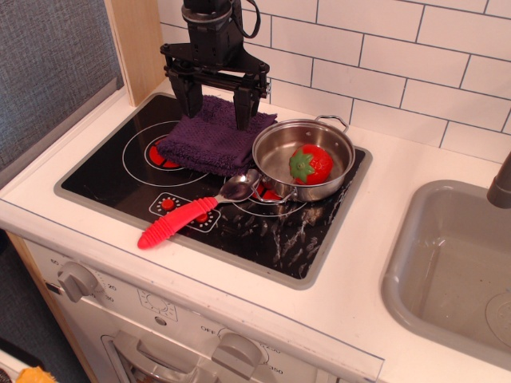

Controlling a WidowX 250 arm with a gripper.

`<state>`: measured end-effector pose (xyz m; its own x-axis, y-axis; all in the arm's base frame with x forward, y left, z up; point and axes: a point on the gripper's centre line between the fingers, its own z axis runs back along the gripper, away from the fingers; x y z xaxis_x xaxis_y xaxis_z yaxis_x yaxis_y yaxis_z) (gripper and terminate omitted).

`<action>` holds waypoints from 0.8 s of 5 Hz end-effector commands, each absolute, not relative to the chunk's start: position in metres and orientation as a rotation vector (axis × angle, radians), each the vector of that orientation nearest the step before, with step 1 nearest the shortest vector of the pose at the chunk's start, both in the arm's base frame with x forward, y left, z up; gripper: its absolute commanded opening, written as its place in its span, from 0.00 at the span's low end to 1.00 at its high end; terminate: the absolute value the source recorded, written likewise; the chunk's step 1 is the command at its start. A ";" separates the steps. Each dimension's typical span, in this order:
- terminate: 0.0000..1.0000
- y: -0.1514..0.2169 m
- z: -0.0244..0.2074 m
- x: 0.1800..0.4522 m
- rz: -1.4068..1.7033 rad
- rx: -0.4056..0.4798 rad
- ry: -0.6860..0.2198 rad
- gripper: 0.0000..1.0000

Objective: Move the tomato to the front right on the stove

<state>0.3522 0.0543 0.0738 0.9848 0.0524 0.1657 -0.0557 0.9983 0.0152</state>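
Nothing is yet being done: the tomato (310,164) is lying in the pot (275,142) on the stove (263,239), while the end effector (216,102) is being held spread and empty above the purple cloth (209,142).

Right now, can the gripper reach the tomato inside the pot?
Probably yes. The tomato lies uncovered in the open pot, and the open gripper hovers over the purple cloth beside it.

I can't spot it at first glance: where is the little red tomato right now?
The tomato lies inside the steel pot on the right half of the stove, right of the purple cloth and the open gripper.
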 end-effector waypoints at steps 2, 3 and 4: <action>0.00 0.014 0.079 0.356 -0.031 0.013 -0.183 1.00; 0.00 -0.034 0.088 0.358 -0.144 0.000 -0.210 1.00; 0.00 -0.068 0.094 0.357 -0.217 0.006 -0.228 1.00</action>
